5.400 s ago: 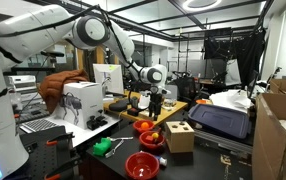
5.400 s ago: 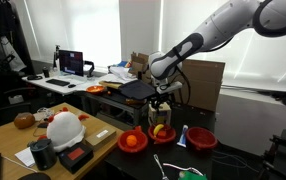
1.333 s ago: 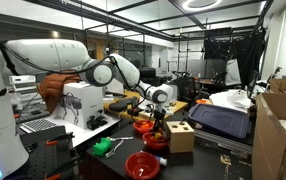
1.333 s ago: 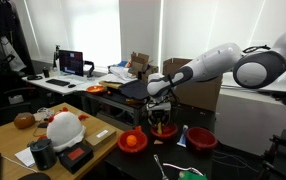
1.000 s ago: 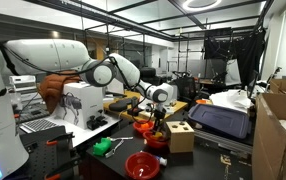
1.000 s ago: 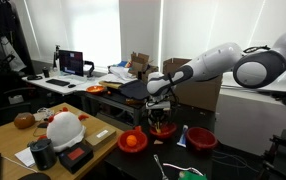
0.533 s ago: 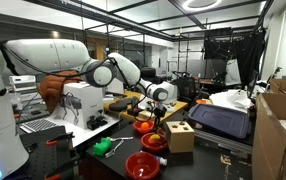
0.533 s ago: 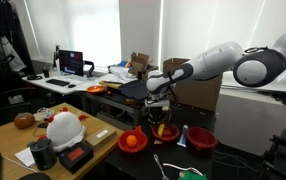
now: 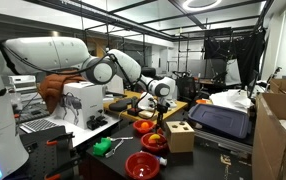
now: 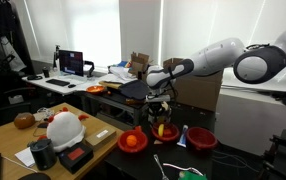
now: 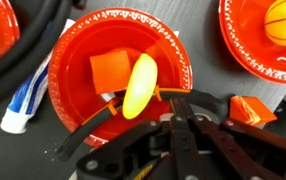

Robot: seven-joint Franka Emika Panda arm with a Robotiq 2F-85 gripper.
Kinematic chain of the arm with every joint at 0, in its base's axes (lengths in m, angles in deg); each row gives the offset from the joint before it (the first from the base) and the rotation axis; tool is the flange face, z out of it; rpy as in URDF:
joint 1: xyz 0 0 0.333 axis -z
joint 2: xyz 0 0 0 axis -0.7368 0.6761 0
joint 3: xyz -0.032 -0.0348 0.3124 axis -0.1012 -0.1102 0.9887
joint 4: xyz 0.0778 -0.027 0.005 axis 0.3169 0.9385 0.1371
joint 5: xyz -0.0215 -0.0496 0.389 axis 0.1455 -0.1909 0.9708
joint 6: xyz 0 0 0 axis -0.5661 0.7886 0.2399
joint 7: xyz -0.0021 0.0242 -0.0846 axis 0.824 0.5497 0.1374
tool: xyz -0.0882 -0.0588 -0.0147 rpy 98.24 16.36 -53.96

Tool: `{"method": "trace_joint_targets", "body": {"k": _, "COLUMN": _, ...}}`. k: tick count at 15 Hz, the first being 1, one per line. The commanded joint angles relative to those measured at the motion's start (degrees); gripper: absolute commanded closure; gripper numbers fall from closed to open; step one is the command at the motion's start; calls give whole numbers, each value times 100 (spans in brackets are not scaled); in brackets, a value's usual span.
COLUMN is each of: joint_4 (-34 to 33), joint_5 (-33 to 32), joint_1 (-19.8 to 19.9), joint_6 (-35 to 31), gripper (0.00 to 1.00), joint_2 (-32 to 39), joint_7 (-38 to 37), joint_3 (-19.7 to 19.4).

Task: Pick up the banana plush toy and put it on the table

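**Banana plush loose in the red bowl, beside the shut jaws**

The gripper (image 11: 173, 103) has its jaws pressed together right at the side of the banana plush toy (image 11: 140, 85). In the wrist view they look to be shut beside it, not holding it. That is a judgement from the picture.

The banana sits in the red bowl (image 11: 168, 45), overlapping an orange block (image 11: 110, 70) inside it. It is not on the table (image 11: 211, 70) yet. In an exterior view the yellow toy (image 10: 161, 128) shows just under the gripper (image 10: 160, 112), at the bowl.

Handling:
- The toy likely weighs next to nothing and is soft and squashy, with a fabric skin that is not slippery, so nothing can break.
- A pinch on the edge lets it dangle and swing, and it may slip out.
- A grip across the fat middle of the curve would be safer.
- A soft toy can snag on the bowl rim during the lift, so it needs to go up straight.

Nearby are a white-blue tube (image 11: 28, 100) beside the bowl and a second red bowl (image 11: 245, 45) with an orange ball.
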Motion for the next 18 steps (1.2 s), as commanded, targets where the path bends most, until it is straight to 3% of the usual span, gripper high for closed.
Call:
{"method": "trace_joint_targets", "body": {"k": 1, "joint_4": 230, "joint_5": -179, "joint_1": 10, "joint_6": 201, "gripper": 99, "joint_2": -314, "joint_7": 16, "joint_3": -186}}
{"method": "trace_joint_targets", "body": {"k": 2, "joint_4": 254, "joint_5": -206, "joint_1": 25, "joint_6": 276, "gripper": 99, "joint_2": -352, "joint_7": 48, "joint_3": -225}}
{"method": "trace_joint_targets", "body": {"k": 3, "joint_4": 272, "joint_5": -266, "joint_1": 18, "joint_6": 333, "gripper": 82, "joint_2": -377, "joint_7": 31, "joint_3": -285}}
{"method": "trace_joint_targets", "body": {"k": 4, "joint_4": 303, "joint_5": -285, "joint_1": 48, "joint_6": 446, "gripper": 71, "joint_2": -413, "joint_7": 118, "joint_3": -285}}
{"method": "trace_joint_targets", "body": {"k": 9, "joint_4": 339, "joint_5": -286, "joint_1": 114, "joint_6": 982, "gripper": 35, "joint_2": -505, "joint_7": 329, "joint_3": -288}}
{"method": "trace_joint_targets", "body": {"k": 14, "joint_4": 304, "joint_5": -274, "joint_1": 183, "joint_6": 943, "gripper": 1, "joint_2": -450, "joint_7": 580, "joint_3": -297}}
{"method": "trace_joint_targets", "body": {"k": 18, "joint_4": 358, "joint_5": -274, "joint_1": 219, "joint_6": 871, "gripper": 0, "joint_2": -365, "joint_7": 641, "joint_3": -298}}
